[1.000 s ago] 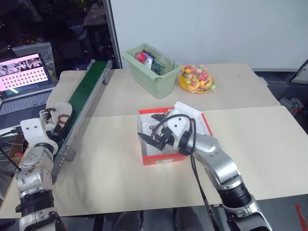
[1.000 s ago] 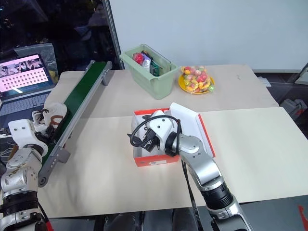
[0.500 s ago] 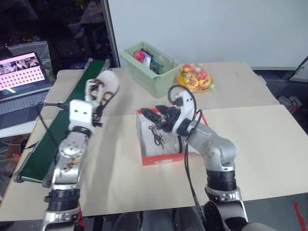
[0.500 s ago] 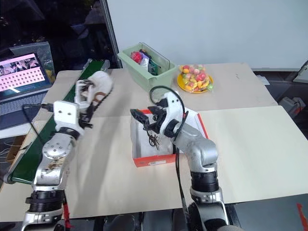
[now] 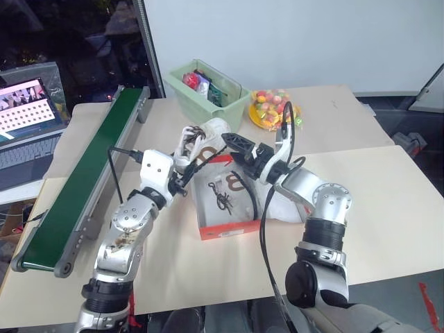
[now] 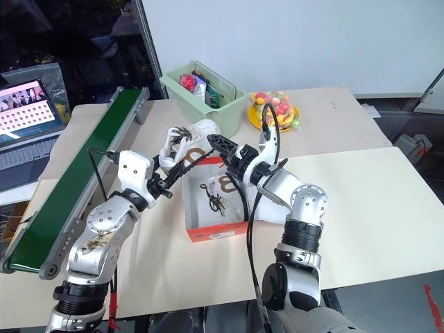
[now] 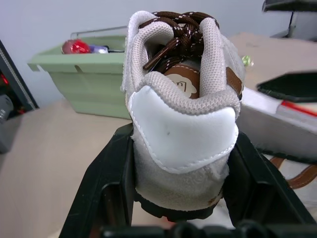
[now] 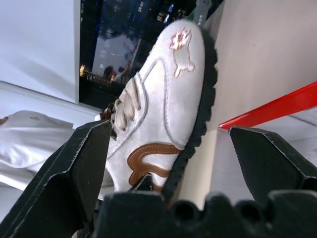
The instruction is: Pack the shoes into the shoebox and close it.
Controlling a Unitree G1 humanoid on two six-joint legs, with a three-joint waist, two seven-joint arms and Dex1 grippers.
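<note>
The left pincer [image 7: 181, 198] pinches one shoe [image 5: 202, 134] by the heel by the shoebox's back left corner – ready for handing over – while the right pincer [image 8: 178, 163], spread wide, flanks it.

The right arm [image 5: 305, 191] hides the shoebox's [image 5: 229, 227] lid and far right wall.

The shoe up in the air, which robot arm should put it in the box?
The right. The left gripper clamps the shoe beside the red box, holding it out to the right one. The right gripper is open, holding nothing.
</note>
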